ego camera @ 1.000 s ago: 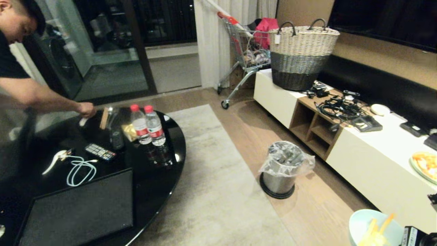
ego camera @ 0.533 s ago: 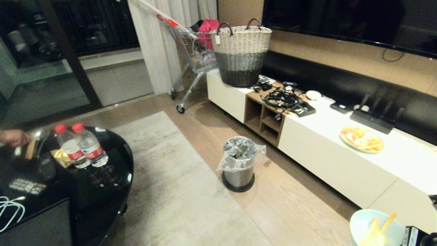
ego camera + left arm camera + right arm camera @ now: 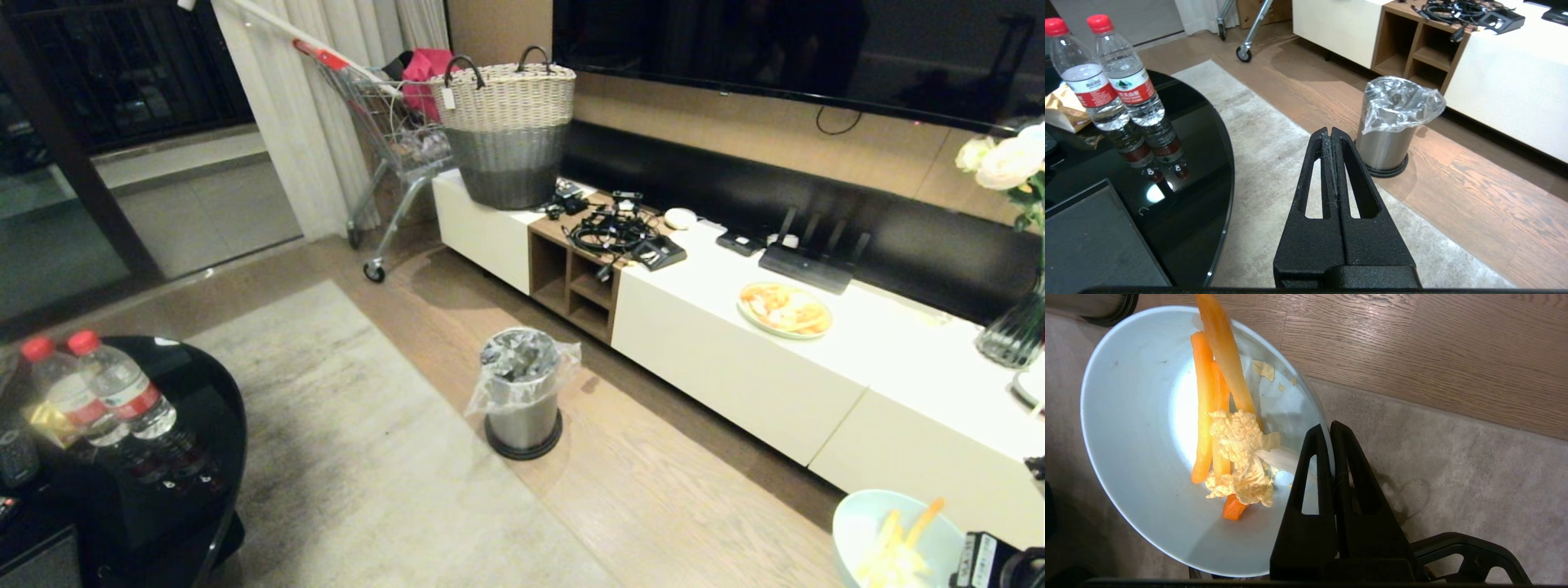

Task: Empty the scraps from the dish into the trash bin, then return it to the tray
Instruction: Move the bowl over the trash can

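My right gripper (image 3: 1329,426) is shut on the rim of the dish (image 3: 1135,457), a pale blue bowl held over the rug's edge. The scraps (image 3: 1224,437), orange sticks and pale yellowish bits, lie inside it. In the head view the dish (image 3: 865,531) shows at the bottom right corner. The steel trash bin (image 3: 522,400) with its clear liner stands on the wood floor ahead and to the left of the dish. My left gripper (image 3: 1329,131) is shut and holds nothing, pointing toward the trash bin (image 3: 1392,134). The tray (image 3: 1090,245) lies on the black table.
A round black glass table (image 3: 196,408) with two water bottles (image 3: 122,400) stands at the left. A long white cabinet (image 3: 735,367) on the right carries a plate of orange fruit (image 3: 785,310), cables and a woven basket (image 3: 508,122). A shopping cart (image 3: 384,131) stands behind.
The whole head view has swung to the right: the table and the person slid off to the left and the bin moved toward the middle. The dish stays gripped in the same spot.
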You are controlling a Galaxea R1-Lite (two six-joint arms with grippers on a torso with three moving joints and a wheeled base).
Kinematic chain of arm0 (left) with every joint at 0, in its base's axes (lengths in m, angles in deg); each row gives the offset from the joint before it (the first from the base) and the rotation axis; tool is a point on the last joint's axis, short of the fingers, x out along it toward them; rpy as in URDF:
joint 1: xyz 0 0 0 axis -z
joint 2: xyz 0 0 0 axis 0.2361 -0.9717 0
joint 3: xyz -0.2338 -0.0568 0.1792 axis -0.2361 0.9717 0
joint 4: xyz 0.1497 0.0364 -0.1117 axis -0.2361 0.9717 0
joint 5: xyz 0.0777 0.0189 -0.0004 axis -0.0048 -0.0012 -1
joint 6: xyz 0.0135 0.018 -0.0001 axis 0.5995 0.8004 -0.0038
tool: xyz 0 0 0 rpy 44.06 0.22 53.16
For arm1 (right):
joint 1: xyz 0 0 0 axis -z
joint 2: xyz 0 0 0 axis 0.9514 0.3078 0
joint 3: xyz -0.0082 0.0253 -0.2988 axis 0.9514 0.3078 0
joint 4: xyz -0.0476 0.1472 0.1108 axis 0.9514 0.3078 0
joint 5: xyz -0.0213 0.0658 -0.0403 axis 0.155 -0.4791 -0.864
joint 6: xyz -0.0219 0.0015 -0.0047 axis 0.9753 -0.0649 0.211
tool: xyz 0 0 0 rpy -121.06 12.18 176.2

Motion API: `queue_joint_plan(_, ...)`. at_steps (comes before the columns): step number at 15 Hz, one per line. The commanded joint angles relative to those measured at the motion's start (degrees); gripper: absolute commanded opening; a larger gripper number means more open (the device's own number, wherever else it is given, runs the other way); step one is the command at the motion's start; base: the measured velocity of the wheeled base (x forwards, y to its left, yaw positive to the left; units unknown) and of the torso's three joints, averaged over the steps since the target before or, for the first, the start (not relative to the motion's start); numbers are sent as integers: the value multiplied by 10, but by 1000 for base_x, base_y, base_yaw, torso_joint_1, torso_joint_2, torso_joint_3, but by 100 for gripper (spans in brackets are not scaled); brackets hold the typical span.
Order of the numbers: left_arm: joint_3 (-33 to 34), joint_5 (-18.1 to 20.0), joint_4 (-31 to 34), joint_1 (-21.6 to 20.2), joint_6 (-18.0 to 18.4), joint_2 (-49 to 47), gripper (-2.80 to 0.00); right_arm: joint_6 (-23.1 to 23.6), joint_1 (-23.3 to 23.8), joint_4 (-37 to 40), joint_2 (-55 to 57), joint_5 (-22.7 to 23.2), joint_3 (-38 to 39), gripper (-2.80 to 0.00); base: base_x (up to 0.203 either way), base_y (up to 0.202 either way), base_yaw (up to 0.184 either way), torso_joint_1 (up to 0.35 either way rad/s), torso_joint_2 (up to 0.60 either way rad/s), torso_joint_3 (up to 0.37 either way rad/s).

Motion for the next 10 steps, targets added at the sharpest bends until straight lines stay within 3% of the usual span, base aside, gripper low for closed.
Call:
queue_joint_plan(1, 0, 0, 0, 0, 0, 0, -280, -1, -1, 0, 1, -1, 0, -280, 0, 0, 0, 0, 0, 0)
queue_joint_plan(10, 0, 0, 0, 0, 0, 0, -280, 17, -1, 2, -10, 3, 5, -280, 0, 0, 0, 0, 0, 0)
